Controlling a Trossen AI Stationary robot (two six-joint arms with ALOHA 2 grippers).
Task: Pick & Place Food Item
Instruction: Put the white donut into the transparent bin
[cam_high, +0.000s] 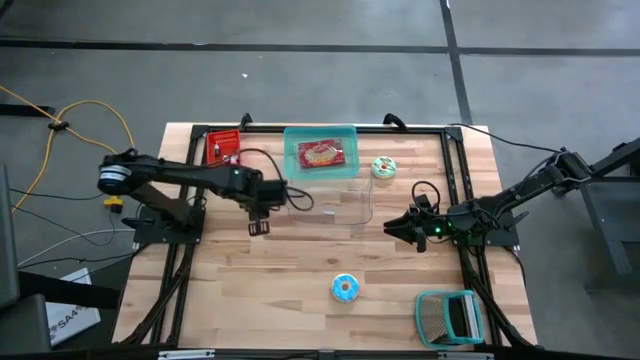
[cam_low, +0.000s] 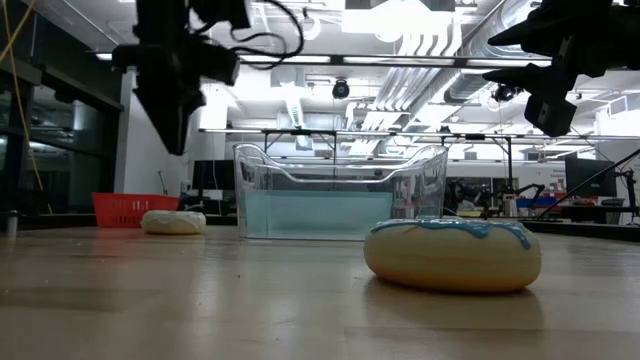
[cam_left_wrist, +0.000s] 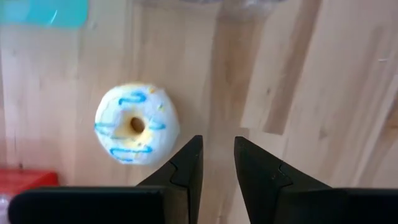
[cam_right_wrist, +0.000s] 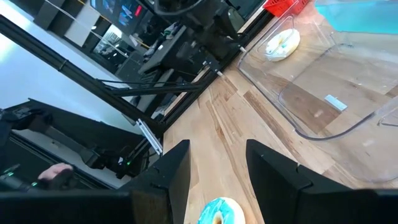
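Note:
A white doughnut with blue stripes (cam_left_wrist: 137, 124) lies flat on the wooden table between the red basket (cam_high: 224, 148) and the clear bin (cam_high: 330, 200). My left arm hides it in the high view. My left gripper (cam_left_wrist: 217, 140) hangs above the table beside this doughnut, pointing down. Its fingers stand a little apart with nothing between them. A blue-iced doughnut (cam_high: 345, 288) lies near the front edge, and a green-and-white one (cam_high: 383, 167) right of the bin. A red food pack (cam_high: 322, 154) rests on a teal tray (cam_high: 345, 135). My right gripper (cam_high: 392, 228) waits open, held level, right of the bin.
The clear bin (cam_low: 340, 195) stands at the table's middle, between the two grippers. A teal dish rack (cam_high: 450, 318) sits at the front right corner. Bare wood lies in front of the bin around the blue-iced doughnut (cam_low: 452, 255).

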